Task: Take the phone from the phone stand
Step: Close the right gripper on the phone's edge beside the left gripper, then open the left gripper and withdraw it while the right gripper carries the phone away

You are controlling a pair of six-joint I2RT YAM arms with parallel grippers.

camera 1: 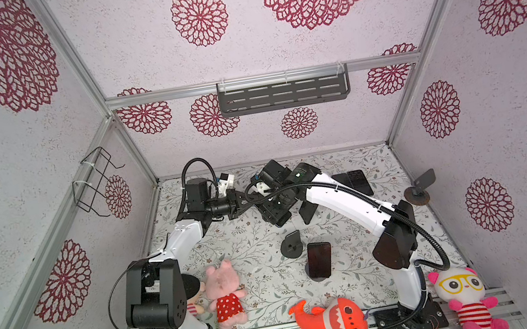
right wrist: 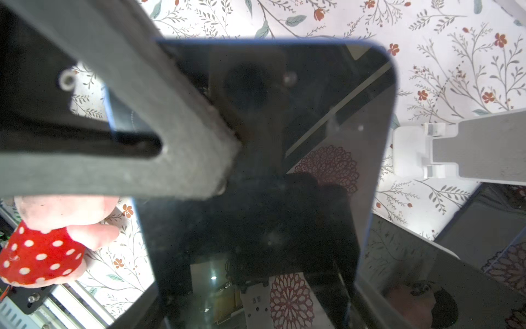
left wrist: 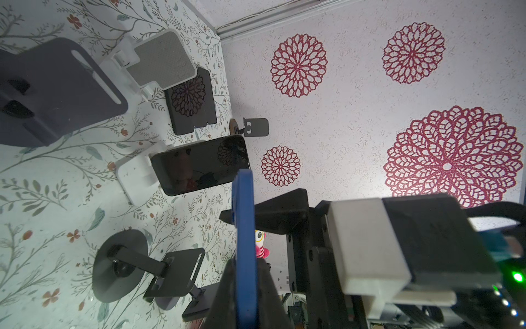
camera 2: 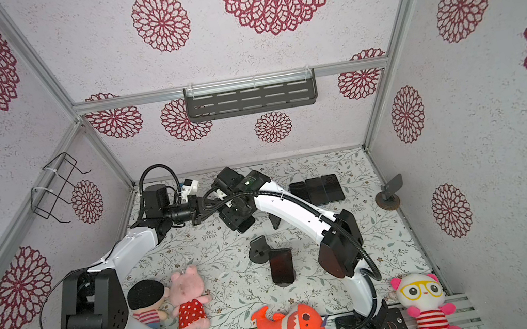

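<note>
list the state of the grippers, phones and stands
left gripper: shut on blue phone
right gripper: jaws around blue phone, grip unclear
blue phone: held, off any stand
front phone: propped upright
three phones: lying flat
round stand: empty
side stand: empty

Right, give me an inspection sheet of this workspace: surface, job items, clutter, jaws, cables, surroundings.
Surface: floral-print table, no spills seen.
Job's things: blue-edged phone held up between the two arms; second phone standing propped near the front; empty round stand beside it.
Clutter: plush toys along the front: pink pig, orange shark, white cat, dark-haired doll; three phones flat at the back.
Grippers: left gripper jaws shut on the blue-edged phone's edge; right gripper over its screen, grip cannot be told.
Cables: black hose along the right arm.
Surroundings: flower-patterned walls; grey shelf on the back wall, wire rack on the left wall.
</note>
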